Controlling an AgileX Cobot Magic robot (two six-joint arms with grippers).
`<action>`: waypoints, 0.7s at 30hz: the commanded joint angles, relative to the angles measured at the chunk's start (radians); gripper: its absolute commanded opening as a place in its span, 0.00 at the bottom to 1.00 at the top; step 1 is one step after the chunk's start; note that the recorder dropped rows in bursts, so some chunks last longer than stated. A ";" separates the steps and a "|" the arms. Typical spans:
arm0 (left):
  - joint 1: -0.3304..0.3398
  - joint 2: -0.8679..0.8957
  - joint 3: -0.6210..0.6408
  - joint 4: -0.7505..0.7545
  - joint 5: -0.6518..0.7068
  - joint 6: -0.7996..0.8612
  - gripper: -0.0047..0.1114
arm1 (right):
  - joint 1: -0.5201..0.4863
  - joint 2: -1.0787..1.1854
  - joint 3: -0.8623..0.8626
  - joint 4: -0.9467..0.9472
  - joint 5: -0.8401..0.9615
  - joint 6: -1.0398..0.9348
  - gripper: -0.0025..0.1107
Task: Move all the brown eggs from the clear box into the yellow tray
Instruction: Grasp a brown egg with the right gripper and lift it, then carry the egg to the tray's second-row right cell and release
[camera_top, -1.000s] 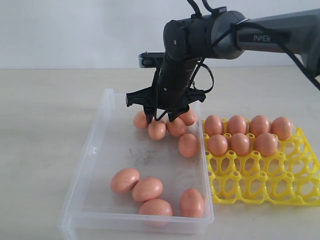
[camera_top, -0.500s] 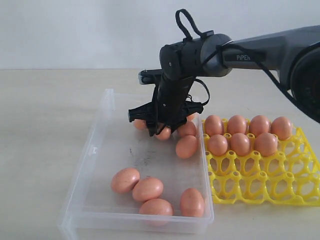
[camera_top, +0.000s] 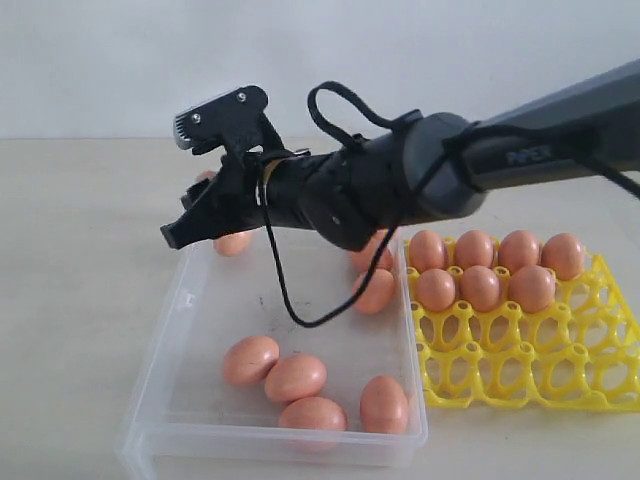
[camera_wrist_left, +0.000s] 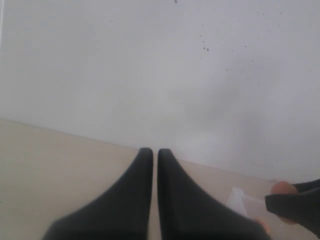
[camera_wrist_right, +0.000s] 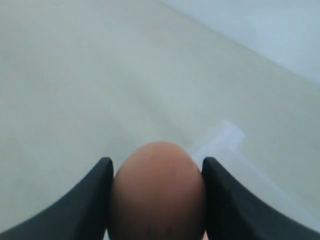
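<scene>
Brown oval egg (camera_wrist_right: 157, 200) is grasped by the right end effector (camera_wrist_right: 156, 162) near the clear plastic box's (camera_top: 170, 330) corner; the left end effector (camera_wrist_left: 155, 162) is clenched, empty.

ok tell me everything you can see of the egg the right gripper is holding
The egg is smooth, matt and pinkish-brown, with faint dark specks on its shell. It sits between the two black fingers of the right gripper, which press its sides, and its rounded end pokes out past their tips. It is held in the air near the far left corner of the clear box.
</scene>
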 joint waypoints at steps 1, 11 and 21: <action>-0.005 -0.003 -0.003 -0.003 0.000 0.007 0.07 | 0.024 -0.127 0.214 -0.029 -0.340 -0.071 0.02; -0.005 -0.003 -0.003 -0.003 0.000 0.007 0.07 | 0.026 -0.401 0.775 0.184 -0.988 -0.132 0.02; -0.005 -0.003 -0.003 -0.003 0.000 0.007 0.07 | 0.024 -0.674 1.209 0.869 -0.988 -0.166 0.02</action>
